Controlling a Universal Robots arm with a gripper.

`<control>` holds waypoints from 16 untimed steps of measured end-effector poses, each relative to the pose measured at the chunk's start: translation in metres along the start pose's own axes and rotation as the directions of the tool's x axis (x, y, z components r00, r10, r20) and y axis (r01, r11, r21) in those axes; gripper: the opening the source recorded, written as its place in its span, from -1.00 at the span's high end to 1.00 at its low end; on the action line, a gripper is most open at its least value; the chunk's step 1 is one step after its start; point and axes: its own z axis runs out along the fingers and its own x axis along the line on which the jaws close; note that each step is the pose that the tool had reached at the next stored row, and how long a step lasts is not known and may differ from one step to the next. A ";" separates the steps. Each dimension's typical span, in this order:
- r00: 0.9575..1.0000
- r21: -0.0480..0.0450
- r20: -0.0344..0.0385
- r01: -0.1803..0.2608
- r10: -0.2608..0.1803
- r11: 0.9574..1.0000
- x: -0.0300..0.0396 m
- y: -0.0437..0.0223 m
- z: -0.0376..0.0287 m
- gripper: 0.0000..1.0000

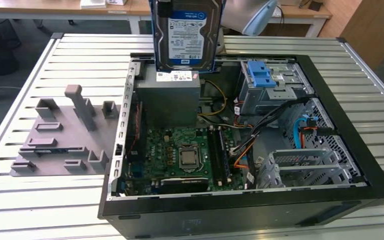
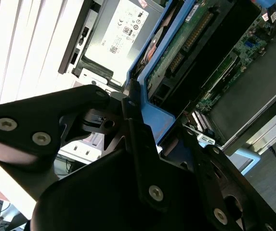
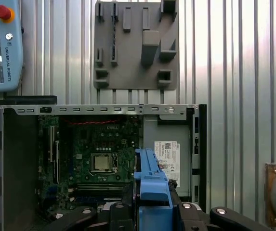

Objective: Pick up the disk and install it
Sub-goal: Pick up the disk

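Disk: the silver hard drive stands on edge with its blue-and-white label facing the exterior view, clear of the slatted metal counter.
Position: it hangs over the far side of the open black computer case. Its lower edge is just above the grey power supply box; whether the two touch cannot be told.
Jaws: closed on the disk's blue carrier bracket. In both wrist views, black fingers press its two sides.
Underside: the second wrist view shows the drive's green circuit board inside the blue frame.
Case interior: the motherboard lies beside the power supply. The silver drive cage with its blue latch sits at the far corner, toward the exterior view's right, well apart from the disk.
Counter: a grey fixture plate with upright blocks lies just beside the case, on the exterior view's left.
Also seen: a pendant with a red button rests on the counter in the first wrist view, near the fixture plate.
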 end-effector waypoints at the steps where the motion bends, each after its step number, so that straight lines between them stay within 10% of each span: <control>1: 1.000 0.001 0.000 0.000 0.000 1.000 0.0000 0.0000 0.0000 0.27; 8: 1.000 0.027 0.002 0.000 0.000 1.000 0.0094 -0.0002 0.0004 0.27; 16: 1.000 0.028 0.002 -0.011 0.010 1.000 0.0241 -0.0032 0.0061 0.27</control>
